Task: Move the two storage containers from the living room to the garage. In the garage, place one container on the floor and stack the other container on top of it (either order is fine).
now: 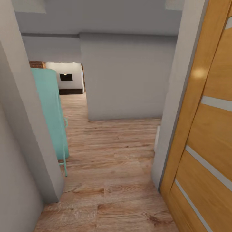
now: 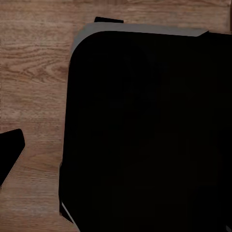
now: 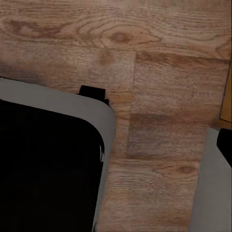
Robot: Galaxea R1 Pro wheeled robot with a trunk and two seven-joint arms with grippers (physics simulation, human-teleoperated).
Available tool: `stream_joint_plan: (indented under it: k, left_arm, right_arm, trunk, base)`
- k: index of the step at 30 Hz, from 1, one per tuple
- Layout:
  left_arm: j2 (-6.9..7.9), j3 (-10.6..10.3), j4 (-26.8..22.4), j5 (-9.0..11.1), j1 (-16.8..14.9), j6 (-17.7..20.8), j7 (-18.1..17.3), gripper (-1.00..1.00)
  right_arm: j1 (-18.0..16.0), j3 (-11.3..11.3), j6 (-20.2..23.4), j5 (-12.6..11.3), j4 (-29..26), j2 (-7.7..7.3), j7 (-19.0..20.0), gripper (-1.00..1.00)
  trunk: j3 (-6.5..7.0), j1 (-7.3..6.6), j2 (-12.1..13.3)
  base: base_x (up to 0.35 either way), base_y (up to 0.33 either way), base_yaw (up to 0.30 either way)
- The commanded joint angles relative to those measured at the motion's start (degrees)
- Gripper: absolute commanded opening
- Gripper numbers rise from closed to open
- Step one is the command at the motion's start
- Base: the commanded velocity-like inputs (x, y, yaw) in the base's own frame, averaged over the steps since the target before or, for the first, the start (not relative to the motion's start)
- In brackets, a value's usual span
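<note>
The robot is travelling now, in a narrow passage with a wood-plank floor (image 1: 109, 161). In the head view a grey wall (image 1: 125, 77) is standing ahead, a wooden door with pale strips (image 1: 206, 135) is close at the right, and a teal piece of furniture w/ thin legs (image 1: 51, 112) is beside the left wall corner (image 1: 29, 135). Far behind, through an opening, a bright room w/ a dark screen (image 1: 66, 77) is showing.

Judging the step: this is transit, prob. searching or approaching, not yet picking. The two storage containers are not appearing in these pics, so where they are lying I cannot tell. The floor here is light wood, so this is not the garage.

Next move, I think, is asking for careful steering between door and wall corner, as the gap is looking tight.

Jaws: both wrist views are looking down at the planks, w/ the robot's dark body (image 2: 145, 130) covering much of them. How far the jaws are open, or whether they are holding something, I cannot tell.
</note>
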Motion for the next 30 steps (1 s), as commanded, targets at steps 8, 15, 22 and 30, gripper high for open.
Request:
stream_joint_plan:
  k: [8,15,22,30]
  left_arm:
    - [-0.02,0.0,0.0,0.5,0.0,-0.1,0.1,1.0]
    - [-0.02,0.0,0.0,0.5,0.0,-0.1,0.1,1.0]
    - [-0.02,0.0,0.0,0.5,0.0,-0.1,0.1,1.0]
    - [-0.02,0.0,0.0,0.5,0.0,-0.1,0.1,1.0]
  right_arm:
    - [0.0,0.4,0.0,-0.7,-0.1,-0.02,5.5,1.0]
    - [0.0,0.5,0.0,-0.7,-0.1,0.01,5.7,1.0]
    - [0.0,0.5,0.0,-0.6,-0.1,0.16,5.7,1.0]
    - [0.0,0.5,0.0,-0.5,-0.1,0.1,5.7,1.0]
  trunk:
    - [-0.06,0.03,0.0]
    - [-0.06,0.03,0.0]
    - [-0.06,0.03,0.0]
    - [-0.06,0.03,0.0]
  base:
    - [0.322,0.0,0.0]
    - [0.322,0.0,0.0]
    - [0.322,0.0,0.114]
    - [0.322,0.0,0.172]
